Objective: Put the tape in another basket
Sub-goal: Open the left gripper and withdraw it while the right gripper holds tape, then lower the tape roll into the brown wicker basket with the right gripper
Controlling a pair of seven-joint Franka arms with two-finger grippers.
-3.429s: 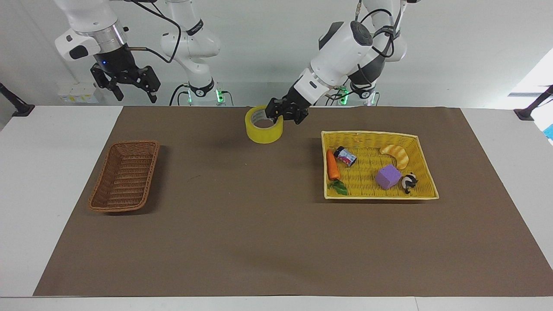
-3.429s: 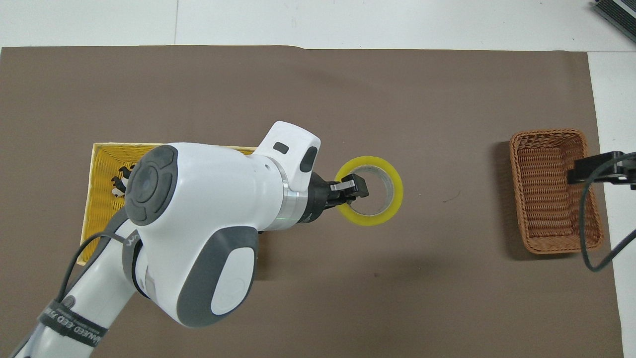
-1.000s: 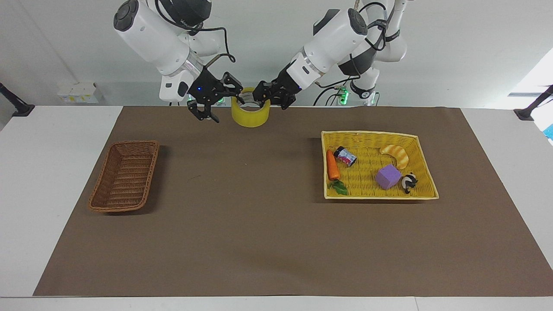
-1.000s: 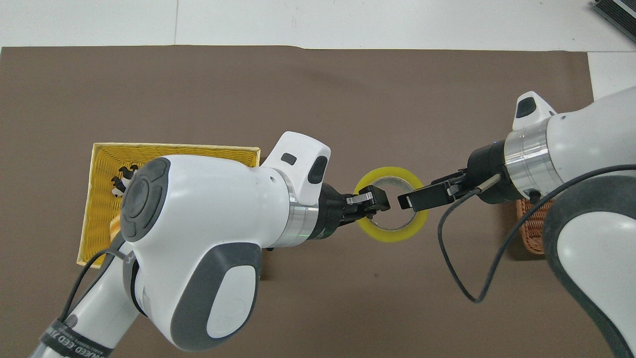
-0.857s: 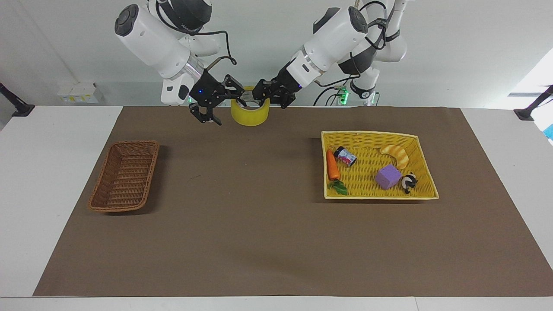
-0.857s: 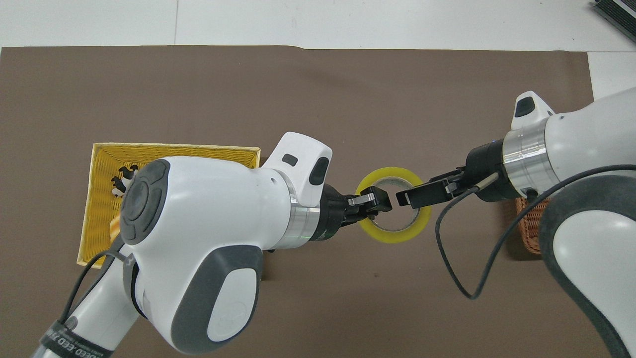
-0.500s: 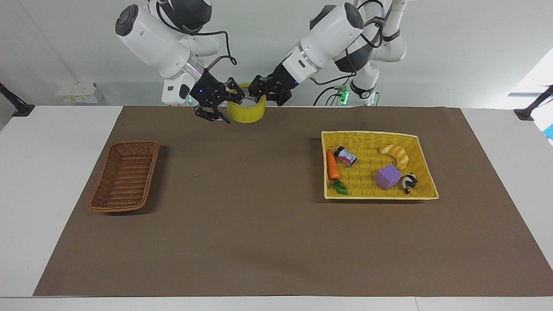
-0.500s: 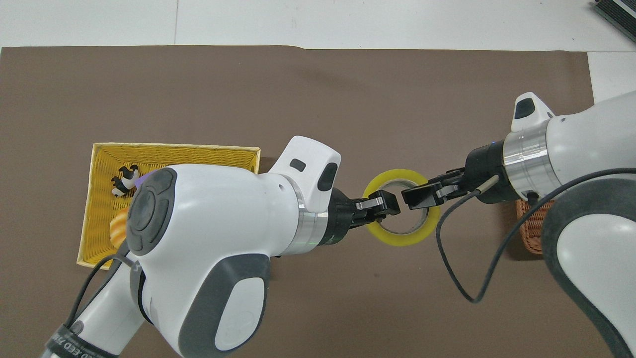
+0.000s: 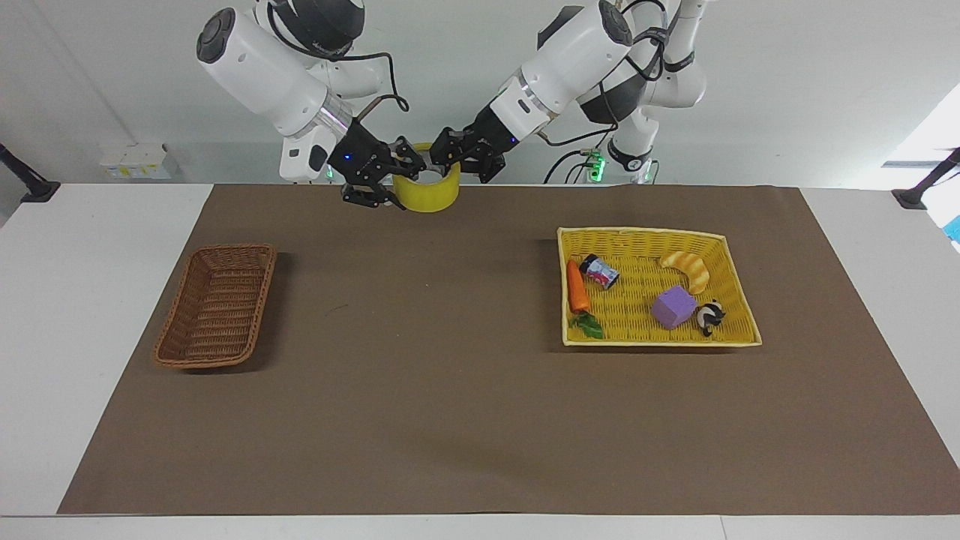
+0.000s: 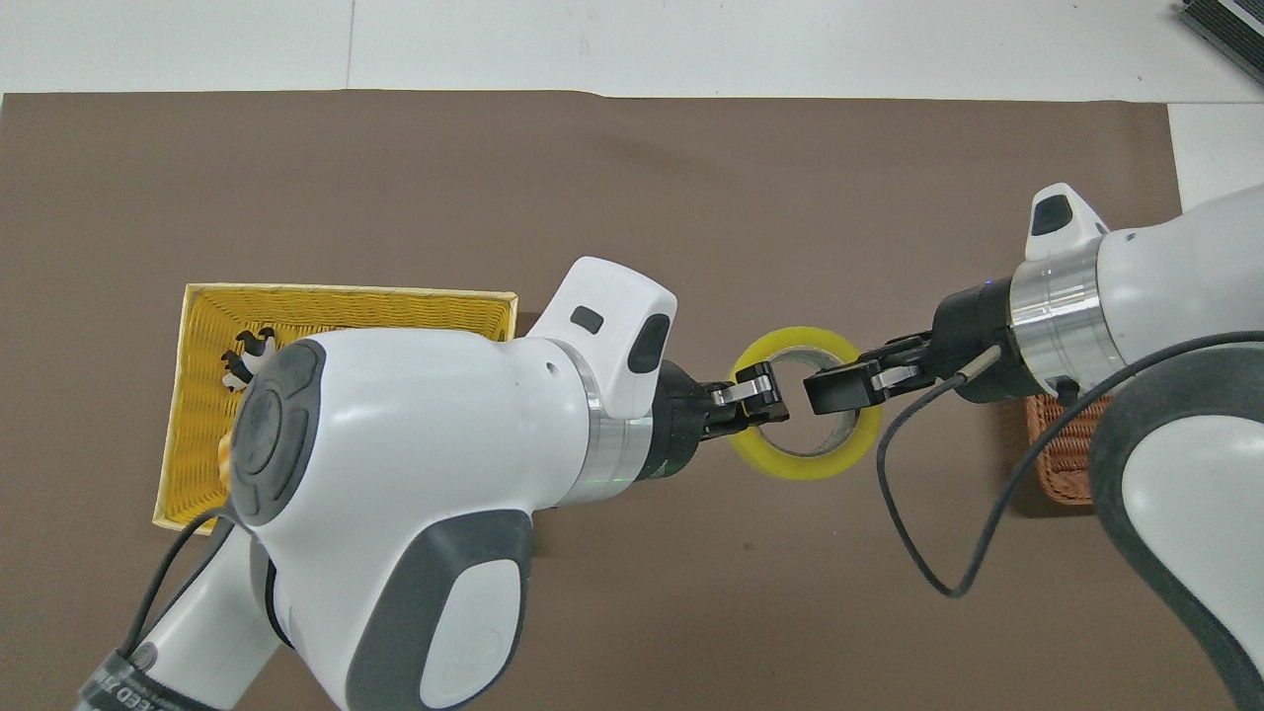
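As seen from across the table: tape up in the air, over the edge of the brown mat nearest the robots and about midway between the two arms. Sits slightly tilted, hole facing up. Clamped at its wall by the left gripper, with one finger inside the hole and one outside. Met on the part toward the right arm's end by the right gripper, right against the roll; cannot tell whether that one grasps it or not. Down on the mat, toward the right arm's end, lies the small brown basket, well apart from the tape. Toward the left arm's end lies the big yellow basket, holding a carrot, a small can, a piece of bread, a purple cube and a small black-and-white toy.

Looking down from above: tape shows as a yellow ring between the two arms. Pinched by the left gripper on the rim toward the yellow basket. Entered at the hole by the tip of the right gripper, just beside the left one; grip again not readable. Brown basket mostly hidden under the right arm.
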